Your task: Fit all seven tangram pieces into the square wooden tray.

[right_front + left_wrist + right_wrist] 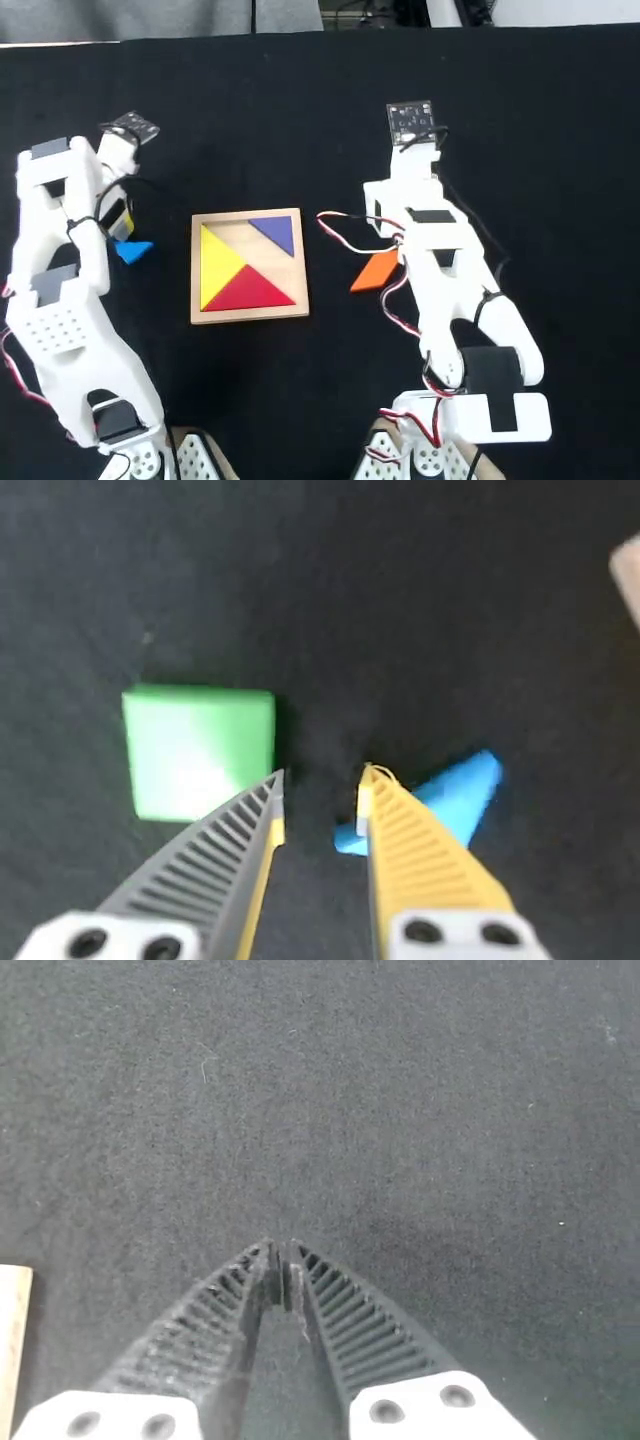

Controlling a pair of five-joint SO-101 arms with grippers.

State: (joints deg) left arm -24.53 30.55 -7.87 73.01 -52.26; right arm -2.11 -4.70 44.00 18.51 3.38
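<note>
Table surface: black cloth, carrying all items. Left arm stands toward the table's left edge, right arm toward the right edge, tray between them.

Left hand: fingers spread, nothing between them, tips poised above the bare strip of cloth separating two loose pieces. Right hand: fingers pressed together, holding nothing, above bare cloth.

Square wooden tray: lies flat near the table's middle. Three pieces are seated inside:
- yellow triangle, against the tray's left side;
- red triangle, along the near side, touching the yellow one;
- purple piece, in the far right corner.

The remainder of the tray floor is bare wood.

Loose pieces on the cloth:
- green square, beside the left hand's grey finger;
- orange piece, near the tray's right side, partly covered by the right arm;
- blue triangle, near the tray's left side, partly under the left hand's yellow finger.
</note>
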